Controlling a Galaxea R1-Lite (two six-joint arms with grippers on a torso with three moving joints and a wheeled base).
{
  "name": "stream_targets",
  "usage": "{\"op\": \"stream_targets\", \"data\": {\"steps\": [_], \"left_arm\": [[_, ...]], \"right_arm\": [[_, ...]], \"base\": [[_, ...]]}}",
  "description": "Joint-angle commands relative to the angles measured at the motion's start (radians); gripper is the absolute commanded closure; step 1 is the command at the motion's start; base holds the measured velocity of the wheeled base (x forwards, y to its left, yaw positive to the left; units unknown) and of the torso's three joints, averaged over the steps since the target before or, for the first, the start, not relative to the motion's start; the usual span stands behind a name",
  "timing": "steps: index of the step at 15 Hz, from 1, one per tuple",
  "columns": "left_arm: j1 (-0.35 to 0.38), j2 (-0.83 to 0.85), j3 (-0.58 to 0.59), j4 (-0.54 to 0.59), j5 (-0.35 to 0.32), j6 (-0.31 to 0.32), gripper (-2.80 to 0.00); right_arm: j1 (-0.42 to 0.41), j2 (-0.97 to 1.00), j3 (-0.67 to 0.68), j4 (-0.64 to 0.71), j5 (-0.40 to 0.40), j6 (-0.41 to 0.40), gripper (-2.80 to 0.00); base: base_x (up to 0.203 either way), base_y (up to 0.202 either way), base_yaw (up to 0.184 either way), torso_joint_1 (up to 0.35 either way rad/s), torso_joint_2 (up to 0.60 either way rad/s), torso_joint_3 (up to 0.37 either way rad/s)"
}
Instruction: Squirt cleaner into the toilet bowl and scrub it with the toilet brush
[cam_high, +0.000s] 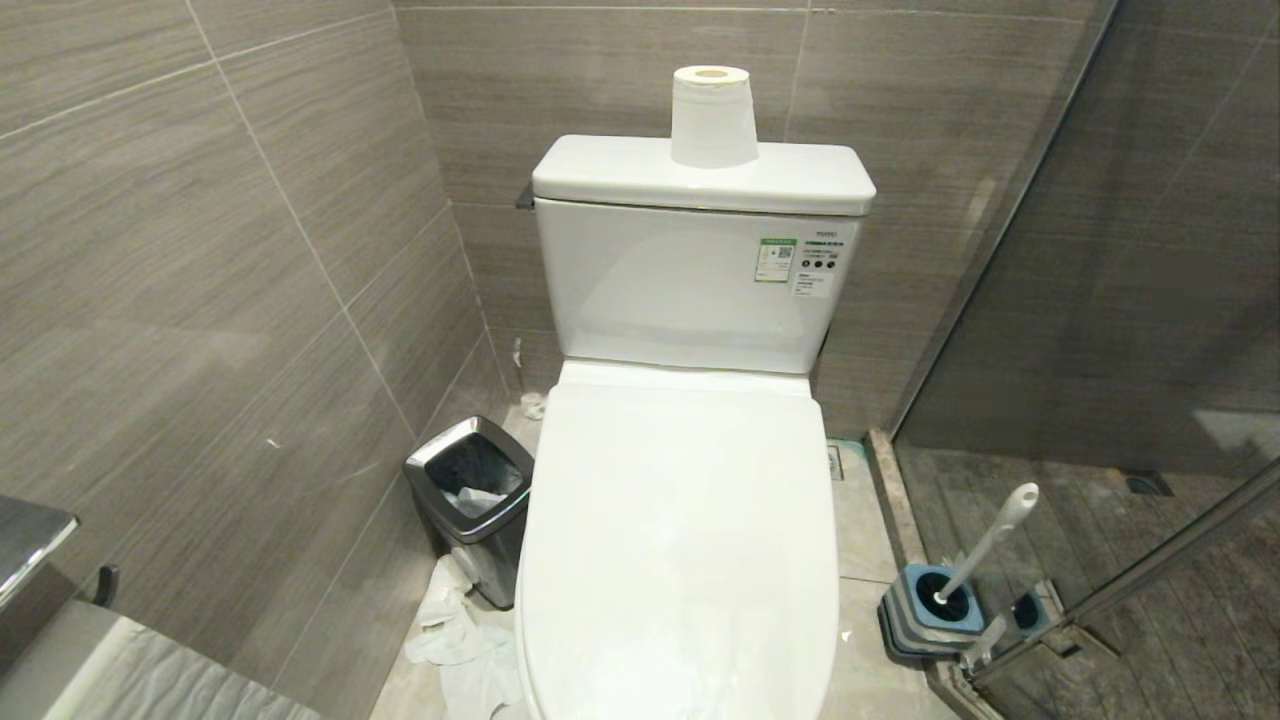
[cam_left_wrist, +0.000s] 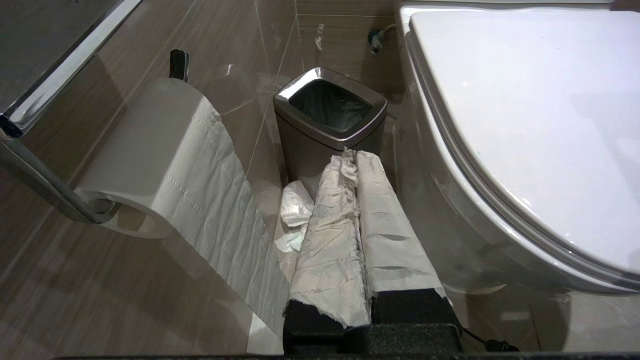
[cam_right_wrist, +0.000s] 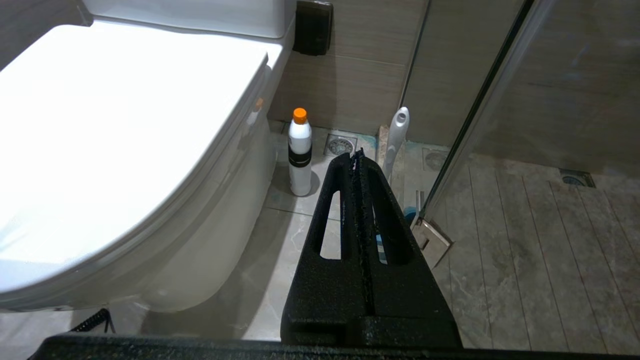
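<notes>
The white toilet bowl (cam_high: 680, 540) stands straight ahead with its lid down, so the basin is hidden. No cleaner liquid shows. A white bottle (cam_right_wrist: 300, 152) with an orange cap stands on the floor by the toilet's (cam_right_wrist: 125, 125) right side. The toilet brush (cam_high: 985, 545) leans in its blue-and-grey holder (cam_high: 935, 605) beside the glass door; only its white handle (cam_right_wrist: 397, 132) shows. My left gripper (cam_left_wrist: 352, 157), fingers wrapped in paper, hangs shut left of the toilet (cam_left_wrist: 525, 125). My right gripper (cam_right_wrist: 356, 157) hangs shut and empty on the right. Neither arm shows in the head view.
A chrome-rimmed bin (cam_high: 470, 500) stands left of the toilet, with crumpled tissue (cam_high: 455, 640) on the floor before it. A paper roll (cam_high: 712, 115) sits on the tank; another roll (cam_left_wrist: 150, 150) hangs on the left wall. A glass shower door (cam_high: 1150, 560) bounds the right.
</notes>
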Motion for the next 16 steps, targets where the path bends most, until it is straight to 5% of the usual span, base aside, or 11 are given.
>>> {"op": "stream_targets", "data": {"steps": [1, 16], "left_arm": [[0.0, 0.002, 0.002, 0.0, 0.0, 0.0, 0.0], [0.0, 0.002, 0.002, 0.0, 0.0, 0.0, 0.0]], "right_arm": [[0.0, 0.0, 0.026, -0.001, 0.0, 0.0, 0.0], [0.0, 0.0, 0.026, -0.001, 0.0, -0.001, 0.0]], "base": [[0.0, 0.0, 0.0, 0.0, 0.0, 0.0], [0.0, 0.0, 0.0, 0.0, 0.0, 0.0]]}}
